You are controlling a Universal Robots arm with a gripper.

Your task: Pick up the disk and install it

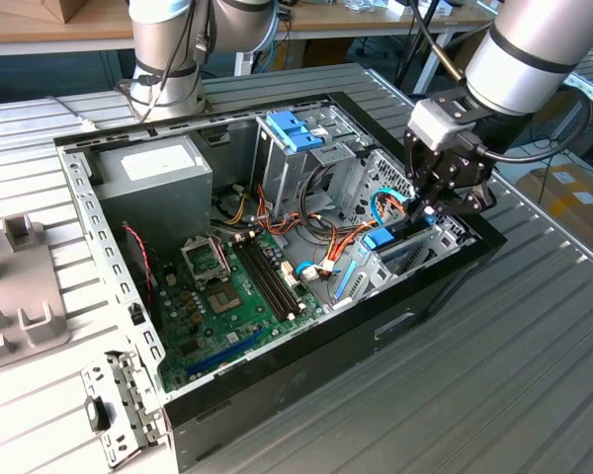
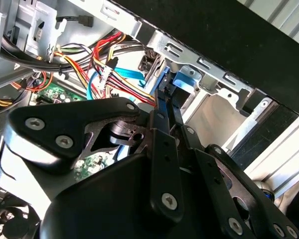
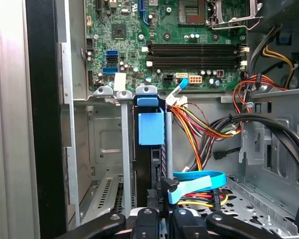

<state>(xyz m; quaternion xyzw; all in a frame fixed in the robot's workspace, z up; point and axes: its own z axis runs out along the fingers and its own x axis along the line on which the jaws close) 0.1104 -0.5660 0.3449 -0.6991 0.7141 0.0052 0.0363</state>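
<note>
Disk in the drive bay
We see the end effector (image 1: 427,209) pinching the disk (image 3: 150,128) upright inside the computer case (image 1: 306,370).

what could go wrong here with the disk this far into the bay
The disk stands on edge in the metal bay, with the gripper at its near end; a slight tilt could jam it against the bay rails. The blue data cable and coloured power wires lie right beside it and could snag.
</note>
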